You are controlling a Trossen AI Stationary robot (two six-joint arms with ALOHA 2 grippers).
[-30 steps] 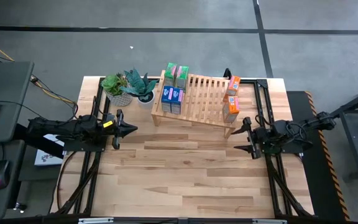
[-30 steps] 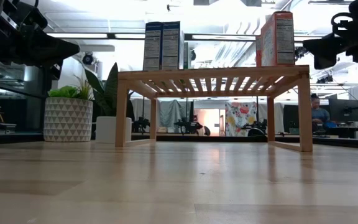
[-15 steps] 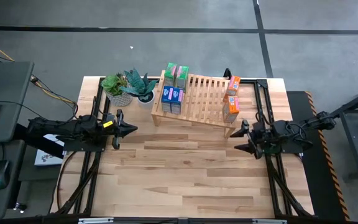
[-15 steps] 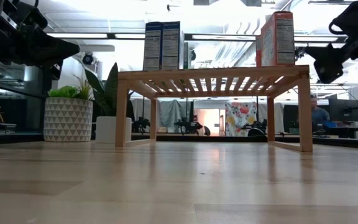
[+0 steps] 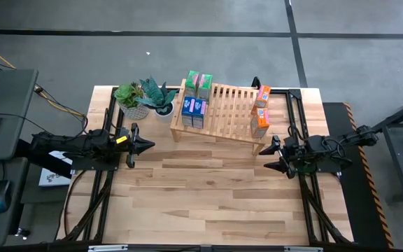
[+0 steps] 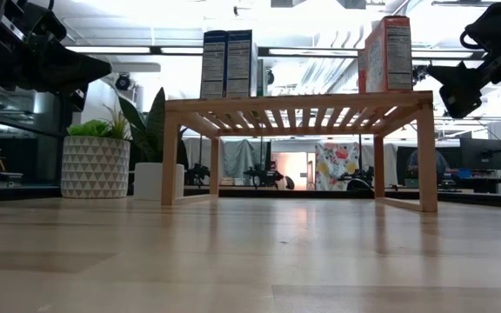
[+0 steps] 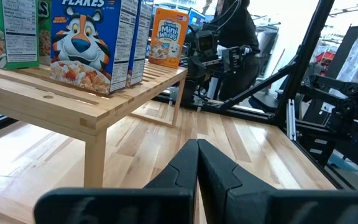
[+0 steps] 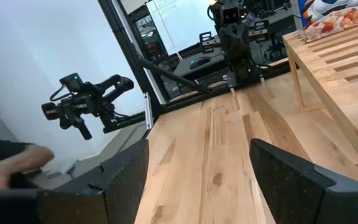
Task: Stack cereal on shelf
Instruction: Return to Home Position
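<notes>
My right tool (image 5: 270, 156) is held level just off the shelf (image 5: 226, 105), fingers wide and empty. My left tool (image 5: 147, 145) waits pinched closed, well apart. The cereal (image 5: 195, 110) stands on the shelf, so stacking looks finished.

on my feed the shelf (image 5: 229, 105) is pale natural wood, a shade lighter than the table (image 5: 201, 203), whose planks are streaked honey and tan. i see green cereal boxes (image 5: 198, 82), blue cereal boxes (image 5: 194, 112) printed with an orange striped tiger, and orange cereal boxes (image 5: 260, 112). the pot (image 6: 96, 165) is white with a grey triangle pattern, its plant (image 6: 94, 129) bright green. the left gripper (image 5: 151, 145) and right gripper (image 5: 266, 157) are black. the floor (image 5: 187, 42) is grey.
</notes>
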